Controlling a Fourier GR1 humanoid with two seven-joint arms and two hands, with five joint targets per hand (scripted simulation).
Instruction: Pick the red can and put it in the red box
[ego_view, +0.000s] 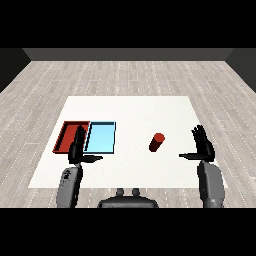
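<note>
Red can stands on the white table, right of centre, well apart from both trays and not held by anything. Right hand is near it, off to the can's right, fingers straight up and spread wide, thumb sticking out toward the can, nothing in it. Left hand is over by the trays, fingers straight too, thumb out to the side, also empty, partly covering the red tray at its near right corner. Light blue tray sits just beside the red one, between it and the can.

Judging by the layout, the pick hasn't begun; the right hand looks the likelier one for the grab.

Risks from here: the can looks slightly tilted in this view, hard to be sure, and it's tall and narrow, so a thumb or finger brushing it on the way in could tip it and send it rolling. Then the carry: the path to the red tray crosses over the blue one, so an early release would land it in the wrong box. Also, the left hand sits over the red tray's corner and could block the drop.
</note>
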